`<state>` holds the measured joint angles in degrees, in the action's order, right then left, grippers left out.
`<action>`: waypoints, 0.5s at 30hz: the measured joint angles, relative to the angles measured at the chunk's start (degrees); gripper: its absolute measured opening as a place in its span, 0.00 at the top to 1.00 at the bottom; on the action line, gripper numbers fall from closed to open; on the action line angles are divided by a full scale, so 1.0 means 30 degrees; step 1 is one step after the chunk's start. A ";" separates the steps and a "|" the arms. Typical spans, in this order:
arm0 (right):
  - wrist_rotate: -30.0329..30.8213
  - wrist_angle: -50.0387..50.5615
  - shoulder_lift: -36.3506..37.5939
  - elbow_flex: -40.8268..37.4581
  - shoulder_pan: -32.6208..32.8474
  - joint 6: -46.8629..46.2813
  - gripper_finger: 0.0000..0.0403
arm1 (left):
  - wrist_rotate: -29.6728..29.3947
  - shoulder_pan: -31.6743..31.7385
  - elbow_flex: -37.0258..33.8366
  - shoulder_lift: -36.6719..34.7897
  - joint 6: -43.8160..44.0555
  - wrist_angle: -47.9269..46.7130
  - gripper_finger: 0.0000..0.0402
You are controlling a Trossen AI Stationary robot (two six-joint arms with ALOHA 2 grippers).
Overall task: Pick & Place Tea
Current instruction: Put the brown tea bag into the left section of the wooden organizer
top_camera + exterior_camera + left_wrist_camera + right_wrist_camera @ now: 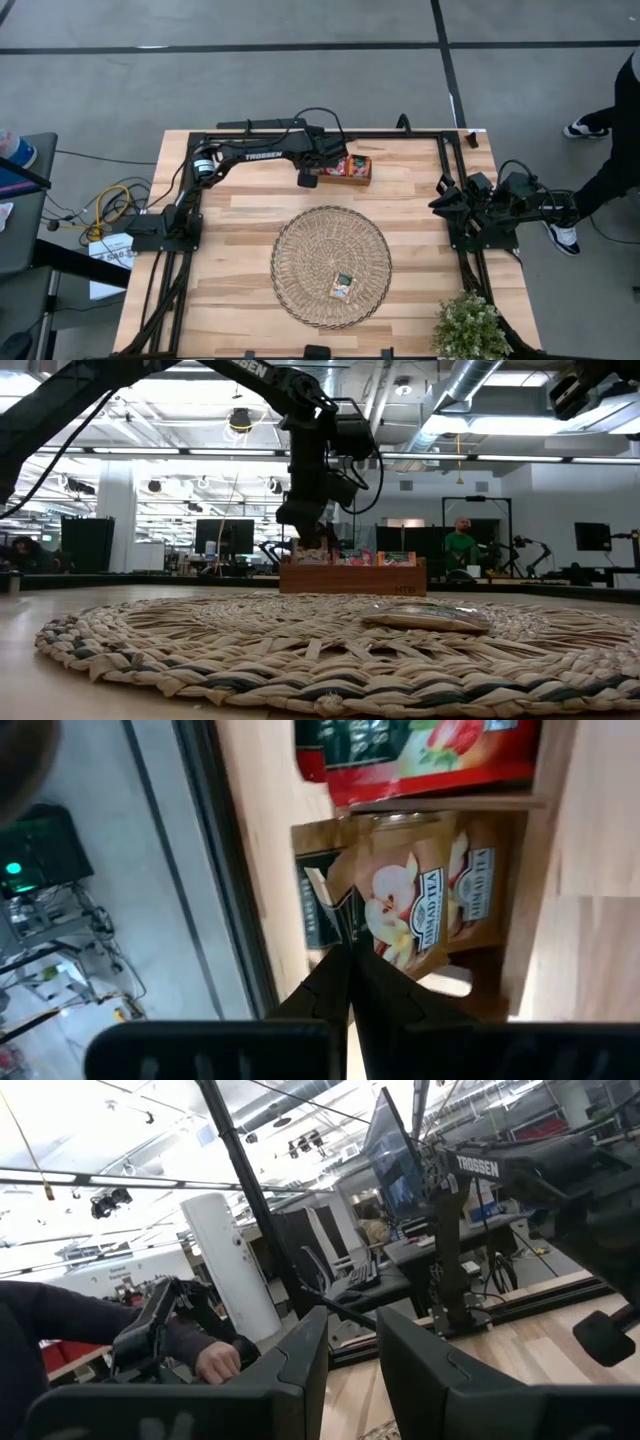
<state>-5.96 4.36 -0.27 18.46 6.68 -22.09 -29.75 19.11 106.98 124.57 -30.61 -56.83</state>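
Pale wooden desk, tea half moved: left end effector pinching a sachet at the far tray.

Small flat cream tea sachet with a dark green band [420, 900] stands in the long brown wooden tray [352, 168] at the desk's far edge, right under the left end effector [345, 935], whose fingers are together on the sachet's upper edge, so lowering it further into the tray and letting go looks like the next call. Red-orange sachets [420, 750] sit packed just beside it in the tray. One more sachet [343, 287] already lies flat on the big round woven mat [300, 250], nearer and slightly right. Between tray and mat nothing stands in the way. Right end effector [350, 1360] waits at the desk's right edge, fingers slightly apart and empty, well away from the tea; a small green plant [470, 325] stands in the near right corner.
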 joint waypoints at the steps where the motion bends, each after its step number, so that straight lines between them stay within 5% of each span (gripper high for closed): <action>1: 0.0007 -0.0011 0.0004 0.0000 0.0000 0.0000 0.80 | -0.0091 0.0003 0.0000 0.0000 0.0004 -0.0014 1.00; 15: 0.0007 -0.0007 0.0000 0.0000 -0.0007 0.0000 0.80 | 0.0718 -0.0146 0.0015 -0.0029 0.0074 -0.0141 1.00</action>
<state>-5.93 4.34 -0.27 18.46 6.66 -22.09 -27.59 18.68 107.02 124.49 -30.39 -57.25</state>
